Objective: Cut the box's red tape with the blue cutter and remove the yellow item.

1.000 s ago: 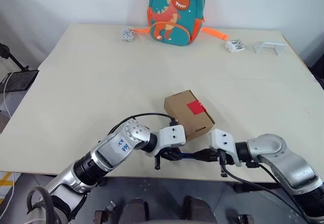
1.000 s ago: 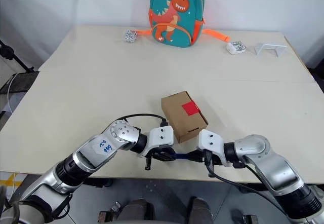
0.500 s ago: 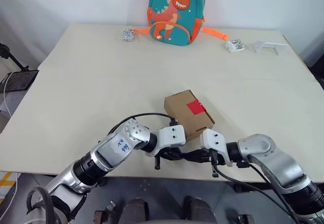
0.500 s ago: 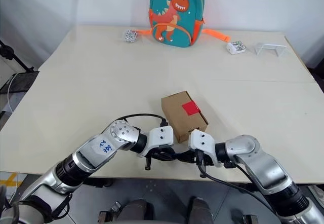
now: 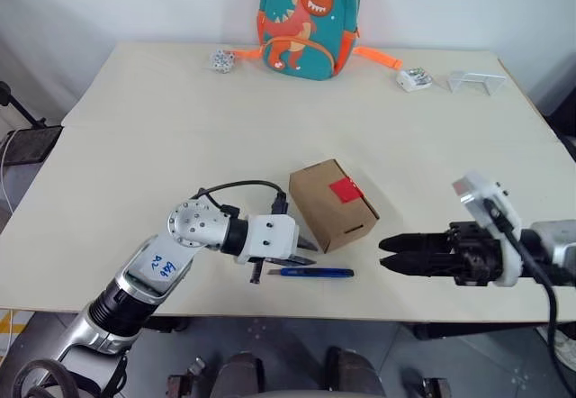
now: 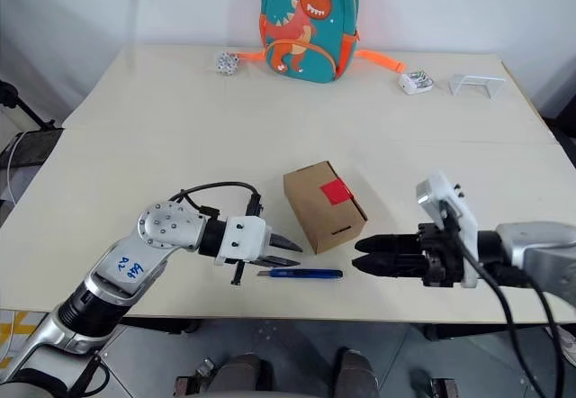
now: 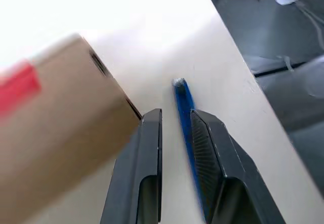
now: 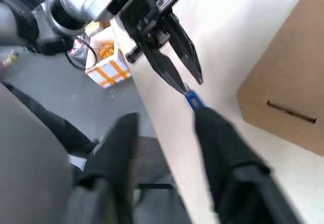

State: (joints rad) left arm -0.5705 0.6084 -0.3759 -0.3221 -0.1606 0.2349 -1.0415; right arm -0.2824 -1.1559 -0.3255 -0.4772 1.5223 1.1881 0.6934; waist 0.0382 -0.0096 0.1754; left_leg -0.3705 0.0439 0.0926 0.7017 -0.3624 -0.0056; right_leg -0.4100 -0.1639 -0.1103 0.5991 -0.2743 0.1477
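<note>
The brown box (image 5: 331, 205) stands near the table's front, with the red tape (image 5: 346, 190) on its top seam. The blue cutter (image 5: 316, 273) lies flat on the table in front of the box, near the front edge, with nothing gripping it. My left gripper (image 5: 303, 252) hovers just above the cutter's left end, jaws slightly open and empty. In the left wrist view the cutter (image 7: 182, 107) lies on the table under the gap between the fingers (image 7: 151, 148). My right gripper (image 5: 385, 257) hangs open to the right of the cutter, pointing left. The yellow item is out of view.
A teal dinosaur backpack (image 5: 308, 20) stands at the table's far edge. A small speckled ball (image 5: 221, 59) lies to its left; a small white object (image 5: 412, 78) and a clear stand (image 5: 477, 81) lie to its right. The table's front edge (image 5: 297, 308) runs just below the cutter.
The right gripper opened, let go of the cutter, and drew up and away to the right. The left gripper rose and rolled. The cutter now lies loose on the table.
</note>
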